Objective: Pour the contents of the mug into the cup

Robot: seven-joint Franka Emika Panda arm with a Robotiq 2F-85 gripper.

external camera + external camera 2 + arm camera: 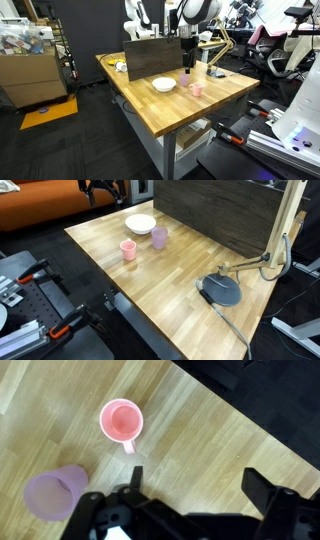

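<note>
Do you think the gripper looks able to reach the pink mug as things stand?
Probably yes: the gripper hovers above with jaws open, and the pink mug stands upright, clear of the lilac cup.

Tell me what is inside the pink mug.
In the wrist view, the pink mug shows only its pink interior, with no distinct contents. Clear liquid cannot be ruled out.

In an exterior view the Panda arm (pixel 193 14) has rounded white shells with dark sections at the joints. In the wrist view the Robotiq gripper (pixel 193 476) is matte black, with two blocky, angular fingers (pixel 135 482) and a small white patch on its body.
</note>
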